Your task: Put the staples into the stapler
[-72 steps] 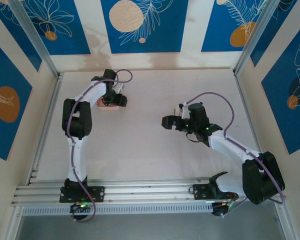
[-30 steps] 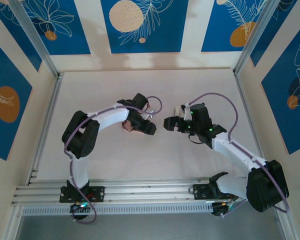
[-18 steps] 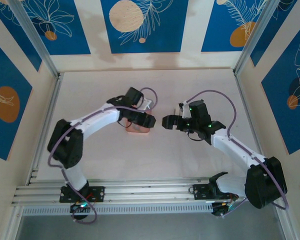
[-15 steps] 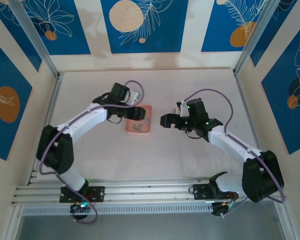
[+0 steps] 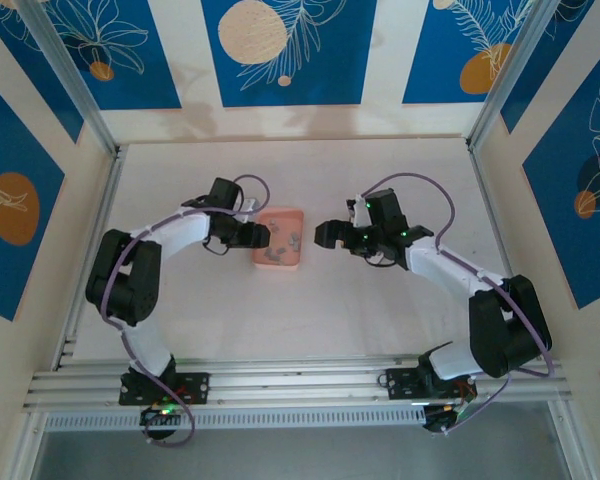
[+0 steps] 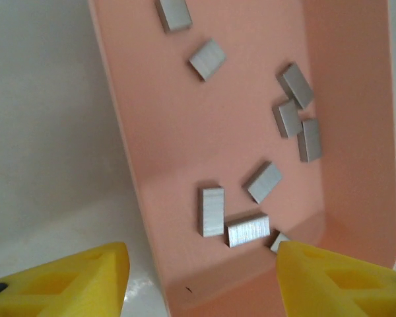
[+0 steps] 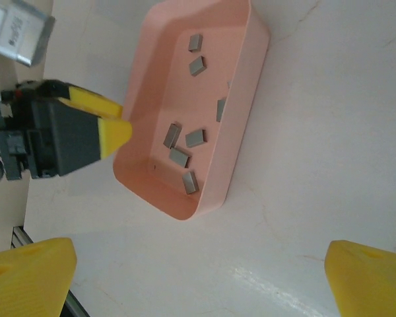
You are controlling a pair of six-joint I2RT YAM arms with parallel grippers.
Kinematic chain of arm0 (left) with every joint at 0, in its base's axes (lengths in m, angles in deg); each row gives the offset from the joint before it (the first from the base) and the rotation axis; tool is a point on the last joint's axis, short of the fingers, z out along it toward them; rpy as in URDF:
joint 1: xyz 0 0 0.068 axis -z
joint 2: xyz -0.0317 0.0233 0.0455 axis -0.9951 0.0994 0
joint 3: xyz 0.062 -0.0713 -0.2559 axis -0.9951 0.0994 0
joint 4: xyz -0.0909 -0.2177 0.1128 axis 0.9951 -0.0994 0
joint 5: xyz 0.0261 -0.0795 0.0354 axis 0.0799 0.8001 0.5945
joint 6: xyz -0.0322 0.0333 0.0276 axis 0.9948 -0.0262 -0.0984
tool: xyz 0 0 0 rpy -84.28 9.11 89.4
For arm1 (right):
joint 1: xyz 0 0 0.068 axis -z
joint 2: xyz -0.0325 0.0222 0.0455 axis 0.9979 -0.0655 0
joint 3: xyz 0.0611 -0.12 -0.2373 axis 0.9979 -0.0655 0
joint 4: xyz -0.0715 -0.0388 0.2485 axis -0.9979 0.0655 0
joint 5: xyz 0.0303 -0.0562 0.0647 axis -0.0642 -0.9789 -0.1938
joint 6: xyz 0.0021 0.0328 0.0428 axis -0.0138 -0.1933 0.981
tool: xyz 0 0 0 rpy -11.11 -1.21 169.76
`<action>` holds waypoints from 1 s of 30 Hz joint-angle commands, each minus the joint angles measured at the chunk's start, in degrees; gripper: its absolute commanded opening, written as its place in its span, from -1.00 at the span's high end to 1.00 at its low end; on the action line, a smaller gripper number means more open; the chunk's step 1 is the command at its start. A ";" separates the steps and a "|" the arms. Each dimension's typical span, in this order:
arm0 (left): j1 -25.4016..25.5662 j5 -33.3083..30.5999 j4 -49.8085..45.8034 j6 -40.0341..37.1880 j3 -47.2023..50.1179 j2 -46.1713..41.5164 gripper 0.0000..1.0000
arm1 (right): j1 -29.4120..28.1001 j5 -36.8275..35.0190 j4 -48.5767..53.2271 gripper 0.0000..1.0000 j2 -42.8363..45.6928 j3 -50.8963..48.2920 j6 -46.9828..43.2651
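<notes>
A salmon-pink tray lies mid-table with several small grey staples loose inside. In the left wrist view the staples lie scattered over the tray floor. My left gripper is at the tray's left end, open. One yellow fingertip is outside the wall and the other is over the inside corner. My right gripper hovers just right of the tray, open wide over bare table, looking down at the tray and the staples. The stapler is out of view.
Table surface stretches between the tray and the aluminium rail at the near edge. Patterned walls and metal posts close in the left, back and right sides.
The left arm carried the pink tray from the far left to mid-table, then drew back to its left end. The right gripper shifted slightly left toward the tray.
</notes>
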 commanded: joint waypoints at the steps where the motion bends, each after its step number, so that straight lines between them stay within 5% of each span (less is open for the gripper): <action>1: 1.35 3.73 1.67 -0.68 1.48 -0.26 -0.20 | 1.07 -1.00 4.33 -0.92 -0.17 2.31 0.11; 16: 6.32 7.39 8.32 3.93 8.42 -5.48 -0.20 | 7.15 -15.84 24.20 -0.77 -3.10 11.74 -7.90; 23: 6.33 1.21 14.46 7.35 14.19 -12.77 -0.22 | 10.06 -23.19 33.82 -0.77 -9.75 15.99 -8.68; 30: 5.98 -2.50 16.06 7.80 16.75 -14.89 -0.23 | 9.94 -23.25 33.25 -0.71 -16.89 17.93 -7.76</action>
